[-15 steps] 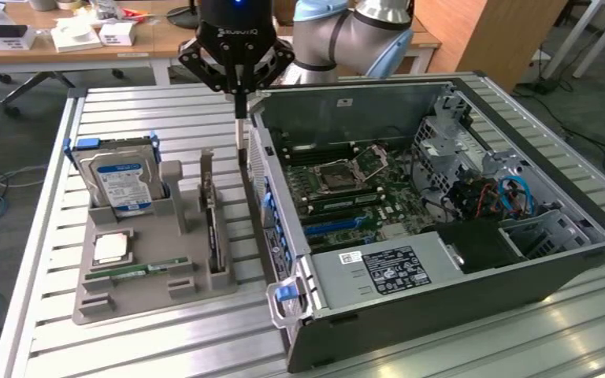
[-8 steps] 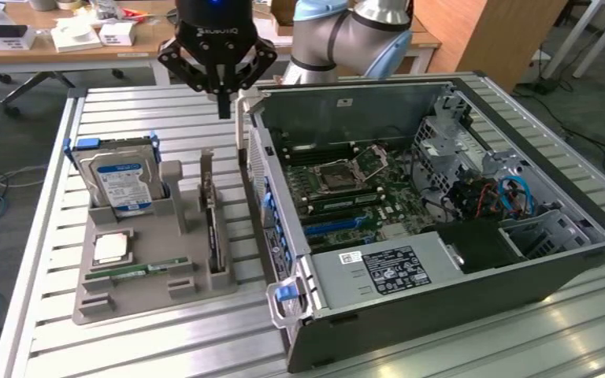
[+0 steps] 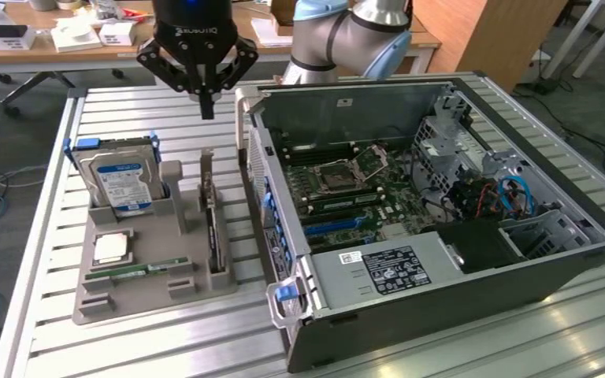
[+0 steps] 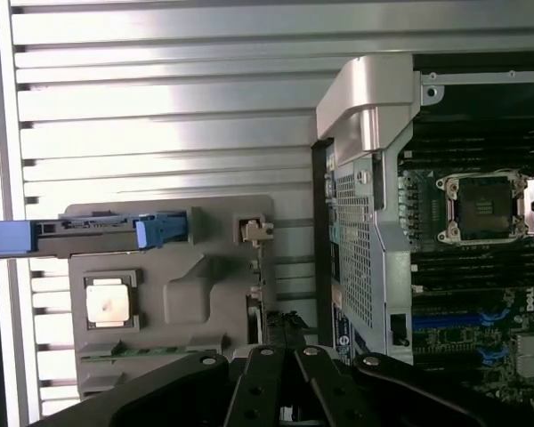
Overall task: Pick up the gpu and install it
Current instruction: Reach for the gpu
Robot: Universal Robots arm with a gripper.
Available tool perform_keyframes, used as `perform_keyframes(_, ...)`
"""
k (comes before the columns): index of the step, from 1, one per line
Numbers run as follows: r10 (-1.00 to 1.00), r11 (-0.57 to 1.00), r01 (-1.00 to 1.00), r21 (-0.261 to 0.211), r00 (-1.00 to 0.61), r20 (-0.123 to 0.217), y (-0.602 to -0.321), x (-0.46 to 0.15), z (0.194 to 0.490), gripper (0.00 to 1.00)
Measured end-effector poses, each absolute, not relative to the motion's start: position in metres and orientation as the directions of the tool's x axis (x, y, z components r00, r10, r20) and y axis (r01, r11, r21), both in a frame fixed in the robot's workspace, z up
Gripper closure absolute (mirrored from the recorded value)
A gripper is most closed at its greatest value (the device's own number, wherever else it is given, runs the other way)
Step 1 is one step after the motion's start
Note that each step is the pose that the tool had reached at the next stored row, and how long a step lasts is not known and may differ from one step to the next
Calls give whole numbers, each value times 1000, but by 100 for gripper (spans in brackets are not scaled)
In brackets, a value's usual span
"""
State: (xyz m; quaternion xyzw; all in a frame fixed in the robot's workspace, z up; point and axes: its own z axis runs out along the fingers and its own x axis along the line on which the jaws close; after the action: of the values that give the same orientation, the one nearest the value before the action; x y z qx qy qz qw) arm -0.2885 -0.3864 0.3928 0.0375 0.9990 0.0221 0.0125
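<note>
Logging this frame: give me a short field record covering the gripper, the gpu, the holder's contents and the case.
gripper: shut, empty, raised above the table, apart from the gpu
gpu: standing on edge in the grey holder, not yet picked up
holder also holds: hard drive, processor chip, memory stick
computer case: open, on the exterior view's right, motherboard exposed

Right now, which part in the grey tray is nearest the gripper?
The gpu: the thin dark card standing on edge beside the computer case, below the shut gripper. The hard drive stands farther off.
</note>
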Motion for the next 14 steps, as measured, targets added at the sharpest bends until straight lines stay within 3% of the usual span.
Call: perform_keyframes(14,75,996,74,45,-997,-23,-389,-297,393,89)
